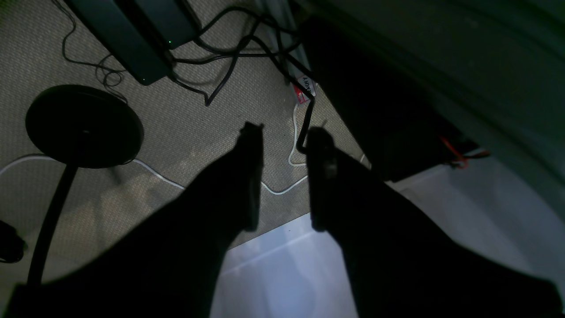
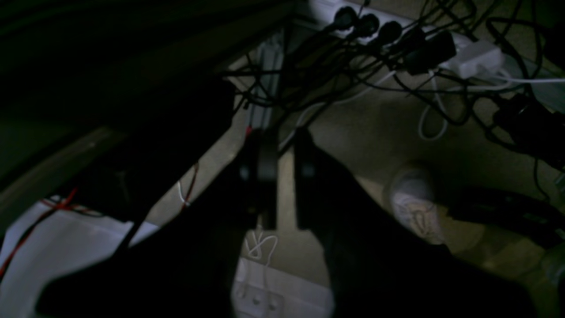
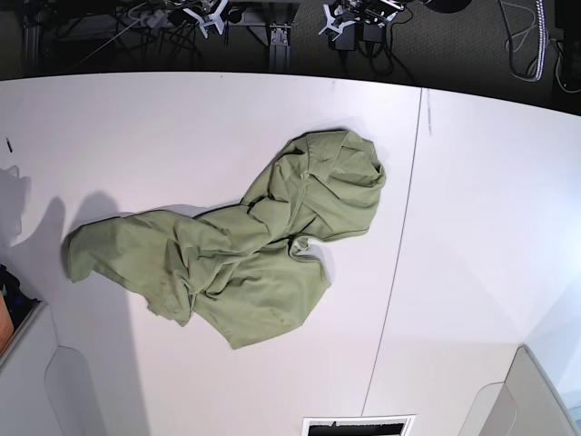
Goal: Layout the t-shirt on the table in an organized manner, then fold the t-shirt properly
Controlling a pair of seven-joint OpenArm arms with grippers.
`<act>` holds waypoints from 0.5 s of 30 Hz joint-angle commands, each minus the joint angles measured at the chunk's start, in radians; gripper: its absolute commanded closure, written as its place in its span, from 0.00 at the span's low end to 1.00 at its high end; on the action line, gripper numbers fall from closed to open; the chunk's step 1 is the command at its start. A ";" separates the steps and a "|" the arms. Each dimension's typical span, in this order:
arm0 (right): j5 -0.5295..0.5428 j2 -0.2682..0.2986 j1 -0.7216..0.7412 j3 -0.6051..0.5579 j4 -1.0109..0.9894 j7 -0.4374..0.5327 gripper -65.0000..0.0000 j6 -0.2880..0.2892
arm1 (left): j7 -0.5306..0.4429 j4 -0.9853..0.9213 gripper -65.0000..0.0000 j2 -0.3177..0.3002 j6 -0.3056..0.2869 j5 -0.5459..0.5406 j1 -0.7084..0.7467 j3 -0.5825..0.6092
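Note:
The olive-green t-shirt (image 3: pixel 245 245) lies crumpled in a long heap across the middle of the white table (image 3: pixel 472 182), bunched at its upper right, with a small white tag (image 3: pixel 300 243) showing. The shirt does not show in either wrist view. My left gripper (image 1: pixel 282 176) is open and empty, hanging over carpeted floor off the table. My right gripper (image 2: pixel 286 185) is open by a narrow gap and empty, also over the floor. Neither gripper shows in the base view.
A dark seam (image 3: pixel 399 245) runs down the table right of the shirt. Grey arm parts sit at the bottom corners (image 3: pixel 27 381) (image 3: pixel 536 391). On the floor are a round black stand base (image 1: pixel 84 126), tangled cables, a power strip (image 2: pixel 441 44) and a white shoe (image 2: pixel 415 203).

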 commanded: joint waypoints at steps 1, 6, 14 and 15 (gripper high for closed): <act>0.001 0.000 -0.003 0.003 0.006 0.011 0.89 0.004 | -0.003 0.006 0.73 0.002 -0.014 -0.001 0.000 0.000; 0.001 0.000 -0.006 0.003 0.007 0.011 0.89 0.004 | -0.003 0.006 0.73 0.002 -0.014 -0.001 0.005 0.000; 0.000 0.004 -0.045 0.003 0.030 0.011 0.89 0.003 | -0.030 0.058 0.73 0.002 -0.014 -0.001 0.087 0.000; 0.000 0.005 -0.058 0.003 0.043 0.011 0.89 0.003 | -0.039 0.075 0.73 0.002 -0.014 -0.001 0.104 0.000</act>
